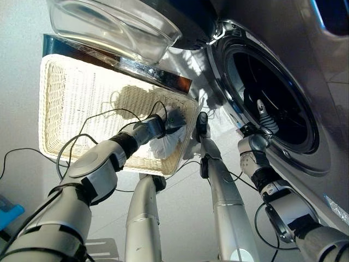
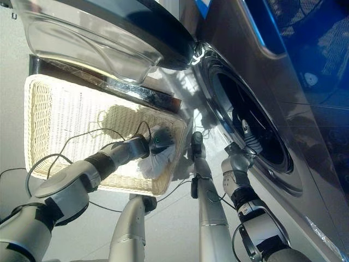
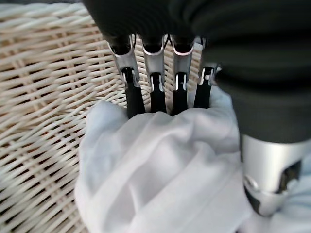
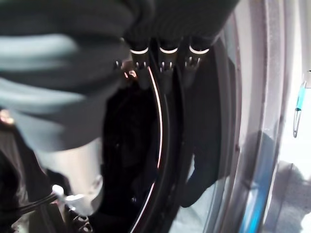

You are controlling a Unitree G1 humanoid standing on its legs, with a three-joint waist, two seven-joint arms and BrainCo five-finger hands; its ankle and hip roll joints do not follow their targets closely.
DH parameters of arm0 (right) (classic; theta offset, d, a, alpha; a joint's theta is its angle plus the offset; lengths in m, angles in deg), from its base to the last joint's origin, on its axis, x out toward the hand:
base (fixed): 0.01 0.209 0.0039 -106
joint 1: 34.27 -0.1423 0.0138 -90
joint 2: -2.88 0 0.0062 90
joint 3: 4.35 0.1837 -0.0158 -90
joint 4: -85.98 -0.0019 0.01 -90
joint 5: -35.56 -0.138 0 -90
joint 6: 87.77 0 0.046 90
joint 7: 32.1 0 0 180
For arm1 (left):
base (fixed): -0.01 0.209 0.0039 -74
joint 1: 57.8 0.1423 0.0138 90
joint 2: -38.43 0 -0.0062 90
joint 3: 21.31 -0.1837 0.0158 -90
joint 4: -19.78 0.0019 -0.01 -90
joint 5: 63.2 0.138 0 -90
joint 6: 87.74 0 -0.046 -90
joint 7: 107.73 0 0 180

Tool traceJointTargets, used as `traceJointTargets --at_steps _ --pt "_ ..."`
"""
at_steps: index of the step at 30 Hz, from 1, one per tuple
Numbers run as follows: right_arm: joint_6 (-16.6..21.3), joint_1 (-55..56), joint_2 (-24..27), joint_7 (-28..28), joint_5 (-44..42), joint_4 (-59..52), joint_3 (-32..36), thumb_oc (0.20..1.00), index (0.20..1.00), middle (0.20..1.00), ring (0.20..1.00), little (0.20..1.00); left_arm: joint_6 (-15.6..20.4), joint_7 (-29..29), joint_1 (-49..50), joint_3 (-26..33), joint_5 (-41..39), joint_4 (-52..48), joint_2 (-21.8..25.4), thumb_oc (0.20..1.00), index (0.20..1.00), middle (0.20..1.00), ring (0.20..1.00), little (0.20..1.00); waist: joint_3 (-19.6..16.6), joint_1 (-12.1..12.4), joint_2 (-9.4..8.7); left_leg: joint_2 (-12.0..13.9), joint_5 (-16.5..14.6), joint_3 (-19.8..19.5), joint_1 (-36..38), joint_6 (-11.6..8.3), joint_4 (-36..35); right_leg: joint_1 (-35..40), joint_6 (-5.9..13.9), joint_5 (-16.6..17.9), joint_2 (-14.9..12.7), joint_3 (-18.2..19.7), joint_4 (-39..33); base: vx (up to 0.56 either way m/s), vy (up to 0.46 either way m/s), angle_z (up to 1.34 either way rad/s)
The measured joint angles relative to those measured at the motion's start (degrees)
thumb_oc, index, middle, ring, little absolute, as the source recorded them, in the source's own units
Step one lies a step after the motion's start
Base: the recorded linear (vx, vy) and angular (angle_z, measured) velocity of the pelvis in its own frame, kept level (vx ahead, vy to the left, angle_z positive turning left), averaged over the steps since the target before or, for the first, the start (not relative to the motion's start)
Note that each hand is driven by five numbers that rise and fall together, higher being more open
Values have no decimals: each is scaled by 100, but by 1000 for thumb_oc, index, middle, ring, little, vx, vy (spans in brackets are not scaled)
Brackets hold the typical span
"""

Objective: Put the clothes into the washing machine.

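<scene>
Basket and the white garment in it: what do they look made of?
Basket: woven wicker or rattan-like strands, pale cream, matte; open weave shows in the left wrist view. White garment: soft thin fabric, likely cotton, folding in creases under the left hand.

One wicker basket [image 1: 71, 103], one white garment [image 3: 160, 170] (bunched), one washing machine [image 1: 305, 65].

Silver-grey arms; dark-tipped fingers [image 3: 134, 99] (ribbed black covers)
</scene>
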Motion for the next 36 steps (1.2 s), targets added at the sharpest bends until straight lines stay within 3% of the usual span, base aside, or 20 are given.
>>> traceJointTargets --at_steps 1,2,9,16,22,25,27,33,36 --pt "17 0 -5 -6 -3 2 1 1000 1000 1000 1000 1000 -45 27 -6 7 2 47 -53 247 247 247 247 247 -2 5 0 14 -6 -28 -45 -9 33 -17 -1 0 7 -27 0 0 0 0" --pt "24 0 -4 -7 -5 6 1 1000 1000 1000 1000 1000 -49 33 -9 8 3 80 -79 200 200 200 200 200 -2 10 0 17 -5 -34 -53 -9 34 -20 -1 1 8 -37 0 0 0 0" --pt "89 4 14 -110 -162 27 36 1000 1000 1000 1000 1000 -17 -161 -1 -3 2 217 -122 200 200 200 200 200 -4 72 3 26 -5 -45 -56 -9 53 -10 -7 5 7 -61 1 0 0 0" --pt "115 13 94 -419 -492 71 122 1000 1000 1000 1000 1000 -12 -1034 -4 -5 -47 593 -53 200 200 200 200 200 -4 139 3 9 9 -57 -22 10 127 29 -39 26 -32 -69 69 -5 3 0" --pt "21 45 93 -509 -597 53 96 1000 1000 1000 1000 1000 -185 -1265 312 40 -1108 593 349 200 200 200 200 200 -4 160 4 -3 33 -31 292 31 108 292 -49 33 -49 -53 105 -9 13 0" --pt "-45 114 96 -459 -596 -1 92 1000 1000 1000 1000 1000 -615 -1435 640 386 -2287 593 467 200 200 200 200 200 -4 180 4 -3 39 -30 388 32 105 389 -49 33 -52 -56 111 0 0 0" --pt "-88 251 125 -342 -590 -246 95 1000 1000 1000 1000 1000 -667 -1689 864 778 -2809 595 552 200 200 200 200 200 -3 257 5 -8 49 -32 404 38 106 399 -50 33 -61 -59 127 0 0 0" --pt "-342 706 209 21 -568 -822 96 1000 1000 1000 1000 1000 -752 -2659 1727 2124 -3686 796 754 200 200 200 200 200 -2 393 7 -24 81 -55 762 41 28 736 -40 13 -121 -96 144 -6 -4 3" --pt "-429 717 215 135 -567 -884 97 1000 1000 1000 1000 1000 -767 -2927 1828 2378 -3932 819 854 200 200 200 200 200 -2 422 7 -43 95 -89 811 43 2 788 -11 -12 -146 -136 184 -5 -4 9"
